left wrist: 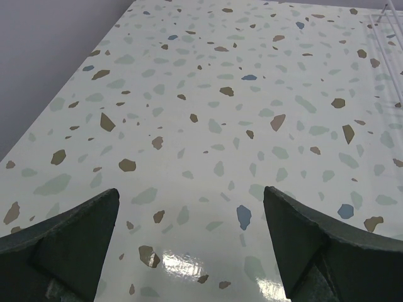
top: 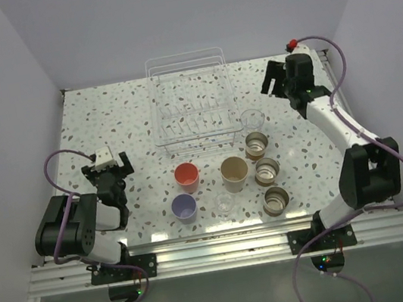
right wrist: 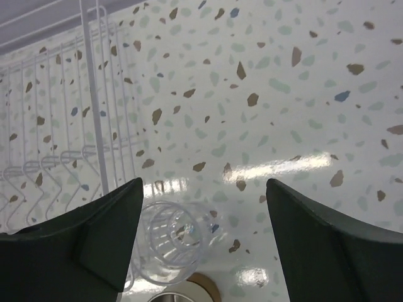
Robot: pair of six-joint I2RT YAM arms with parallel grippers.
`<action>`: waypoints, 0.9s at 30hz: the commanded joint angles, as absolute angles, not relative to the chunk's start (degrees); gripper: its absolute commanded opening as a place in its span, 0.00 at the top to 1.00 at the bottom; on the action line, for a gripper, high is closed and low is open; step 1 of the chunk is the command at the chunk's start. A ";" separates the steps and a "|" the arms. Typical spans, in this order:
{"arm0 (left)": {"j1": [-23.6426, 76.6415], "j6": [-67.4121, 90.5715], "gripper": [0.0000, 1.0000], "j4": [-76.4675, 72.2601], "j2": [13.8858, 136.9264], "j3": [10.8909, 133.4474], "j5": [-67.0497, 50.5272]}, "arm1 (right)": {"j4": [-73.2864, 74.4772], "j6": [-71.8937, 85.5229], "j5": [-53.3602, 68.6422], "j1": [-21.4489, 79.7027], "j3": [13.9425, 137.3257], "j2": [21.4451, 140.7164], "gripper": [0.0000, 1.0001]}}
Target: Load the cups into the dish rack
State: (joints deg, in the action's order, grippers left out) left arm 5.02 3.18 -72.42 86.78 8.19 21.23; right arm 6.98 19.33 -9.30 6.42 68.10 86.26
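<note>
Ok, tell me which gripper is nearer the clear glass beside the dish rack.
Right. The right gripper hovers just beyond the clear glass; the left gripper sits far off to its left.

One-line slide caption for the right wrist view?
Open right tool poised near a clear glass cup beside the dish rack.

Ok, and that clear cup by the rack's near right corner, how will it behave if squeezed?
The clear cup looks smooth and glossy, so it may slip when pinched. It stands upright and seems thin-walled, so probably light and easy to tip with a sideways nudge, perhaps against the dish rack beside it. If glass, a hard squeeze could crack it.
</note>
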 commanded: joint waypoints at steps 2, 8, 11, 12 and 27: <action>5.19 2.02 0.00 -80.42 86.75 8.35 21.71 | 23.02 24.69 -0.27 6.59 73.65 91.22 0.19; 5.27 2.02 0.00 -80.42 86.75 8.35 21.71 | 26.27 24.17 2.37 7.47 74.09 95.09 0.31; 5.27 2.02 0.00 -80.42 86.66 8.35 21.71 | 27.25 23.30 3.07 7.65 74.09 96.24 0.35; 5.27 2.02 0.00 -80.42 86.66 8.35 21.71 | 27.07 23.29 3.25 7.56 74.09 96.76 0.36; 5.27 1.93 0.00 -80.33 86.75 8.44 21.71 | 27.95 22.76 4.04 9.40 76.19 103.80 0.74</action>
State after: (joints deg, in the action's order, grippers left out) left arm 5.02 3.18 -72.55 86.78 8.19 21.23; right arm 26.63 23.03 3.27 8.93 72.62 102.94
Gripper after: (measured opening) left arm 0.997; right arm 0.281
